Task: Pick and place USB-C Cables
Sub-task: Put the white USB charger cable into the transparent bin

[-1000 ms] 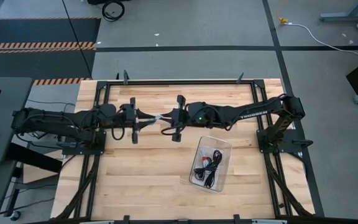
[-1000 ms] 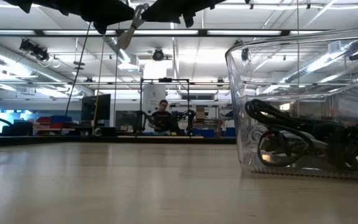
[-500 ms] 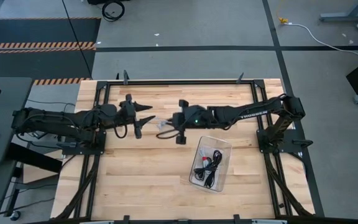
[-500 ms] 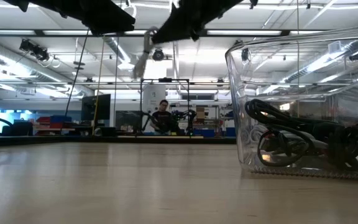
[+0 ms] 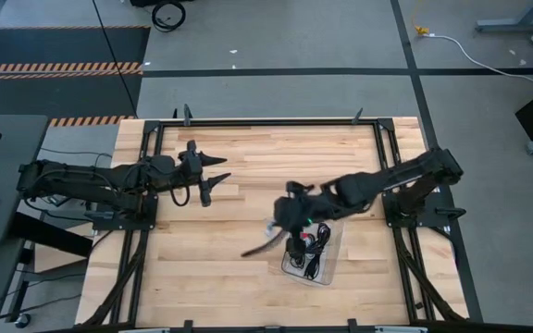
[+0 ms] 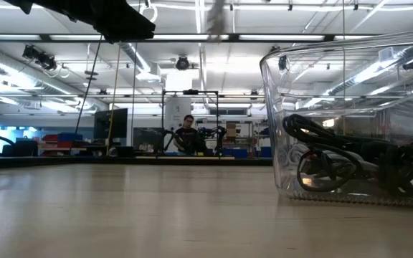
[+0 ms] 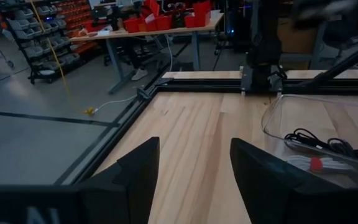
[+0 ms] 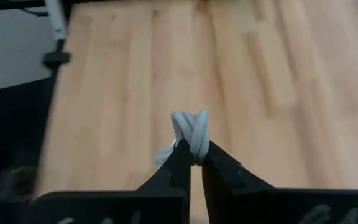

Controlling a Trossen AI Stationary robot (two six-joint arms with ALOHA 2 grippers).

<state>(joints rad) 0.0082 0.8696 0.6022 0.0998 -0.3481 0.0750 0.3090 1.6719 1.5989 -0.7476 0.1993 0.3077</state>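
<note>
Handover done, cable on its way to the bin

Right gripper [image 8: 191, 163] now carries the pale grey-white coiled USB-C cable [image 8: 190, 132] alone, its fingers clamped on the bundle. A second ago both grippers met over the table's middle with the cable between them; since then the right arm has swung back toward the clear plastic bin [image 5: 332, 242] and hangs at its near-left edge. The blurred streak trailing from it in the high view is probably the arm's own wire loop. Placing is what remains. Left gripper [image 5: 213, 176] stays extended over the wooden table [image 5: 202, 259], fingers spread and empty, well apart from the bin, which already holds black cables [image 5: 314, 242].
</note>
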